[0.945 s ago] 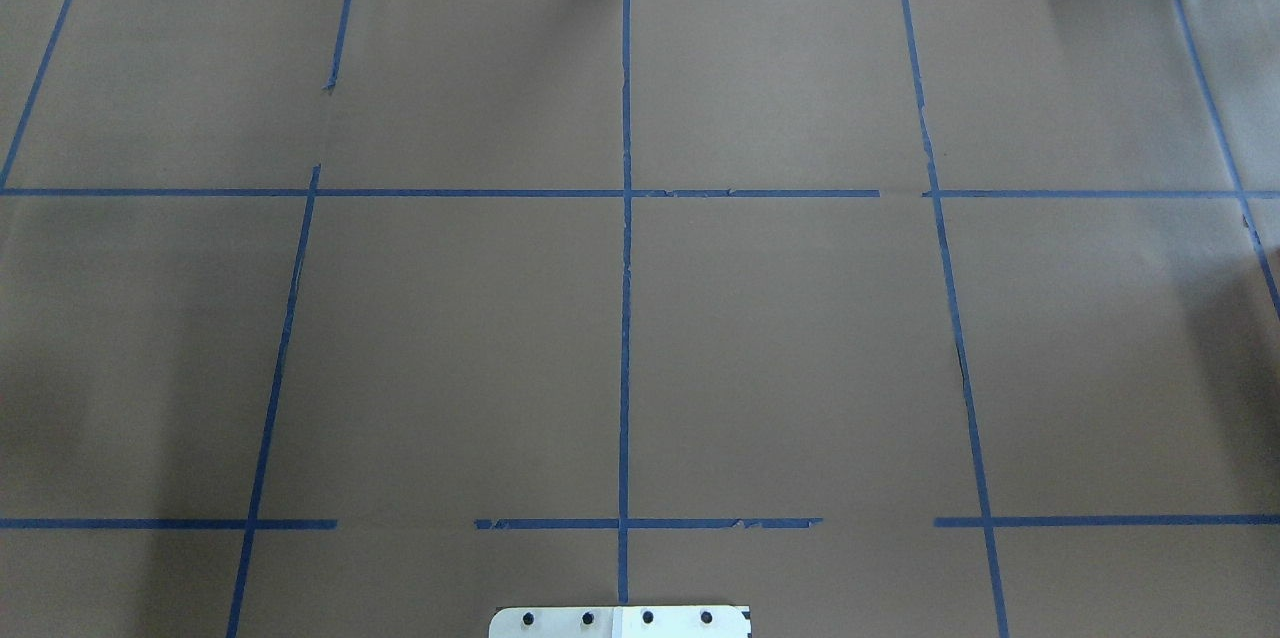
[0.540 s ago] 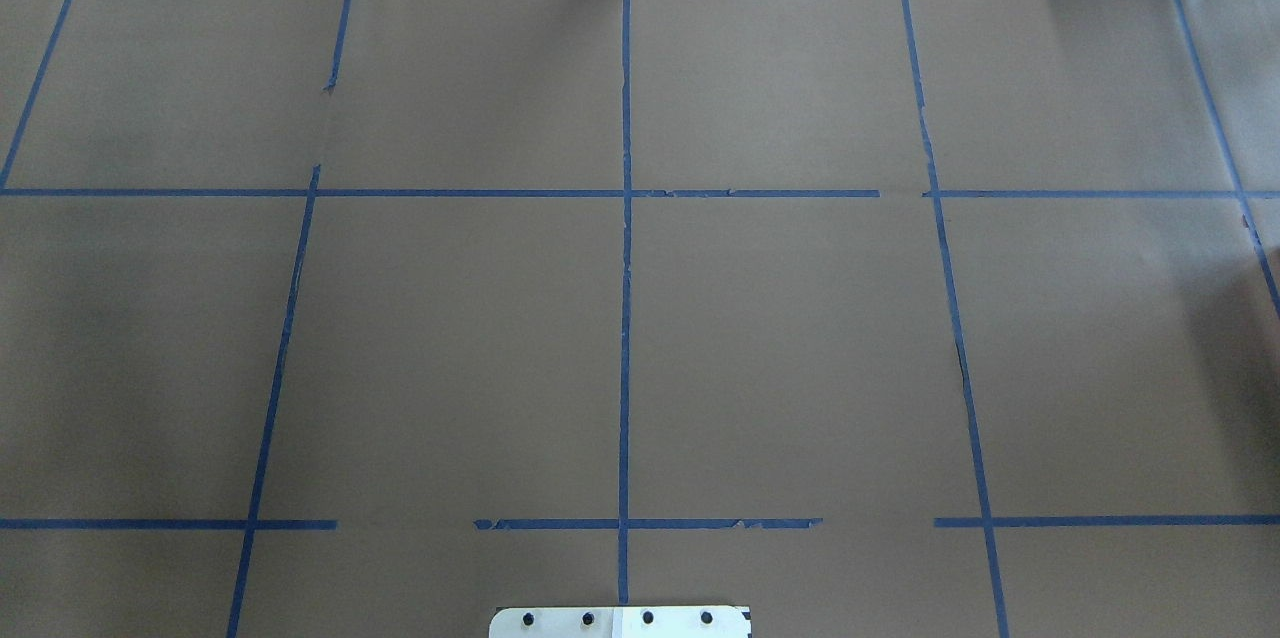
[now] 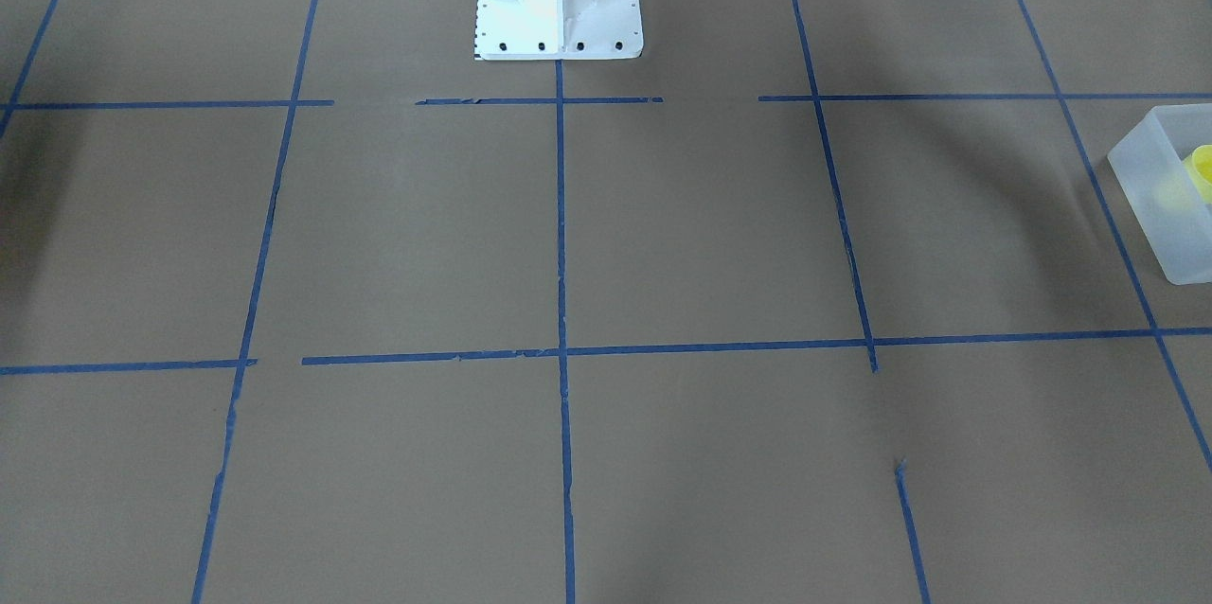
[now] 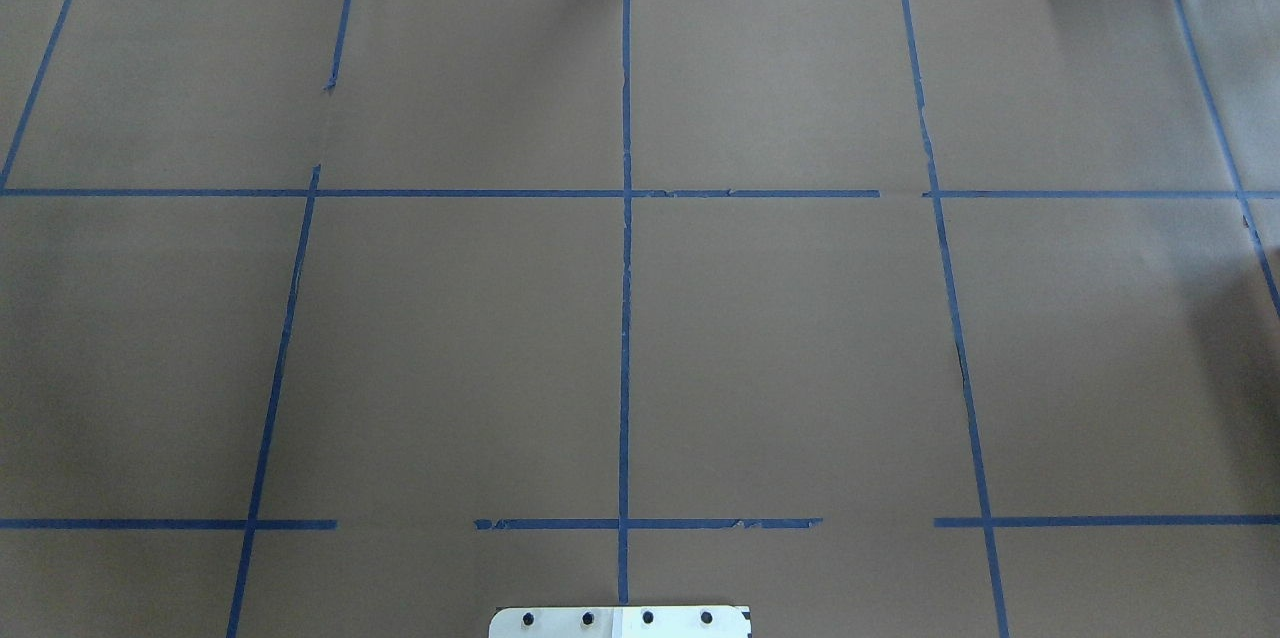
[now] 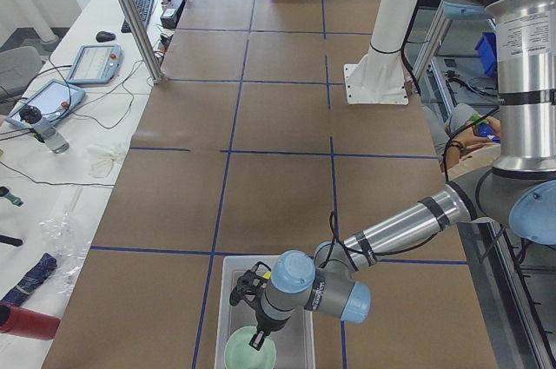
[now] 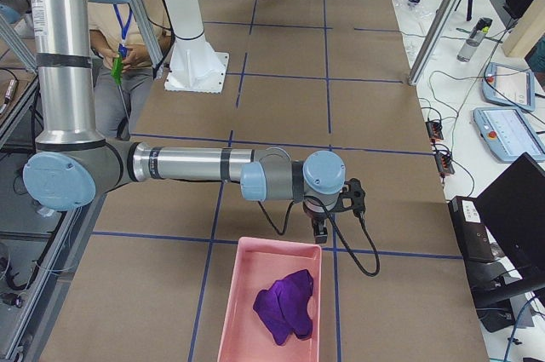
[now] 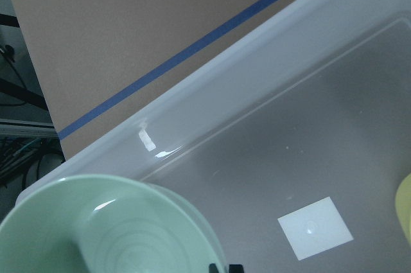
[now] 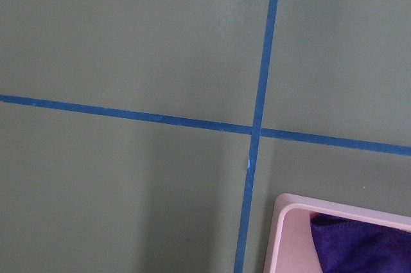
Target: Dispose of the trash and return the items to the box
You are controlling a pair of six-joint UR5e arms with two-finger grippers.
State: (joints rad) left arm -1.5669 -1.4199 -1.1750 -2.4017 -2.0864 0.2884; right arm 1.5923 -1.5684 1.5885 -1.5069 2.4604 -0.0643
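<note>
1. Front-facing view: the box (image 3: 1148,206) sits at the counter's (image 3: 663,225) end on the robot's left, with the yellow cup (image 3: 1203,170) inside.
2. Overhead view: only counter and tape lines show, so don't steer from here.
3. Left-end view: the left gripper (image 5: 258,340) reaches into the box at the mint bowl (image 5: 239,358). Its jaws grip it.
4. Right-end view: the right gripper (image 6: 319,232) hovers beside the pink bin (image 6: 243,294) with the purple cloth (image 6: 285,304). I cannot tell how its jaws stand.
5. Left wrist view: the bowl is low, near the box wall. Seat it flat, apart from the cup, then lift straight up.
6. Right wrist view: only counter, bin corner and purple cloth show. Leave that arm parked.
</note>
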